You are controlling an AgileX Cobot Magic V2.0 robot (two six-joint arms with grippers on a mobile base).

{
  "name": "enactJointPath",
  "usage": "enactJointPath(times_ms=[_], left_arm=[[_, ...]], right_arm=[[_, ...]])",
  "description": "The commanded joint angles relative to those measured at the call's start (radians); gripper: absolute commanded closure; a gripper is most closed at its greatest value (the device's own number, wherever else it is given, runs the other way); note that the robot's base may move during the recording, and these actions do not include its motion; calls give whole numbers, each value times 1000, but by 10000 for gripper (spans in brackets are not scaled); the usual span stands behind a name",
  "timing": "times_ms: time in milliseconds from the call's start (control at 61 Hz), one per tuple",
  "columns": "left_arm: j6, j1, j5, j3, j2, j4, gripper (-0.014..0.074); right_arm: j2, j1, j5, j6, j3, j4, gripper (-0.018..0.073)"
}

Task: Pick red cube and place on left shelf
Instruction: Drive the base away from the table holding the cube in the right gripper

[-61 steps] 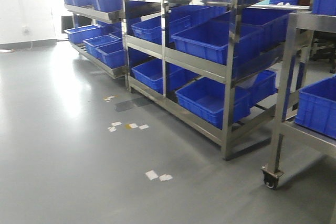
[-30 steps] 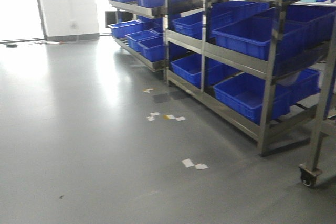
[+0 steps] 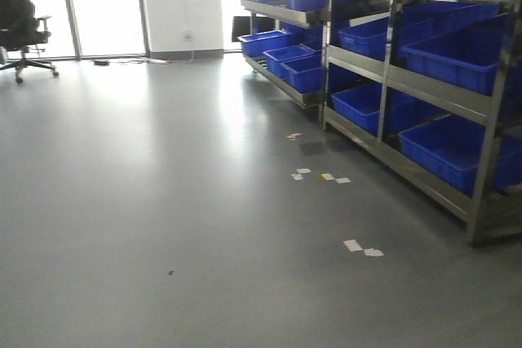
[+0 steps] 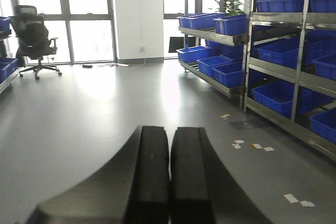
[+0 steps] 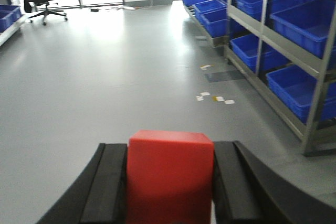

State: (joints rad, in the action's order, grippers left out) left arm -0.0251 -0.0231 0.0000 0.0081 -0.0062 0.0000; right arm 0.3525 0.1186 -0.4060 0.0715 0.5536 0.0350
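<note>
Racks (image 3: 384, 87) further right; plain red cube (image 5: 170, 182) clamped in right pincer (image 5: 170, 153), left pincer (image 4: 169, 145) together

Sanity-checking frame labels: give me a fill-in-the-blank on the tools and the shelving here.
1. The right tool is shut on a ____ cube.
2. The left tool is shut and holds ____.
3. The crates on the steel rack are ____ in colour.

Missing words: red; nothing; blue.
</note>
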Motion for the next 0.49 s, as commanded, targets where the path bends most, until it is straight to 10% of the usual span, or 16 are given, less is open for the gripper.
enactJointPath(times_ms=[0, 476], left_arm=[[0, 2, -86, 25, -14, 0, 495], [0, 2, -86, 25, -14, 0, 495]], right_arm=[[13, -2, 82, -7, 30, -7, 503], [13, -2, 82, -7, 30, -7, 503]])
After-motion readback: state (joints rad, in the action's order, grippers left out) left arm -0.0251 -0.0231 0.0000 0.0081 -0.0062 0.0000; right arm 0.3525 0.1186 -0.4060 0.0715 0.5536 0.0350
